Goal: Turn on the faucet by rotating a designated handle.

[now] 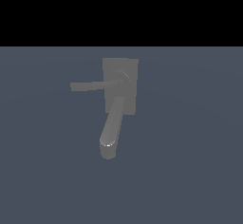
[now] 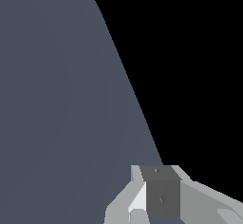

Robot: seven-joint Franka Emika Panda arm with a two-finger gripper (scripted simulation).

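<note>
- Faucet [image 1: 120, 83] sits alone on the dark blue-grey floor [image 1: 190, 171], roughly mid-surface and a little toward its far edge, a grey block body with everything else branching off it.
- Handle [image 1: 92, 86], the slim flat bar, runs out from its round hub on the block toward the exterior view's left, nearly level, long axis side to side.
- Spout [image 1: 112, 128] is the fat rounded one, pointing down toward the near edge; not the part to push.
- Gripper [image 2: 159, 197] shows only in the wrist view, as pale angular finger parts with a darker grey block between them. Whether the jaws are apart or together, I cannot tell from this angle.
- Nothing is held that I can see, and the arm does not appear in the exterior view at all, so it looks well apart from the fixture.
- Wrist view shows only bare floor and black beyond: no faucet in sight, so which way the handle lies from the gripper cannot be read here.
- My read: approach not yet made; the coming move needs the free tip of the bar, pushed across its long axis to swing it about the hub.
</note>
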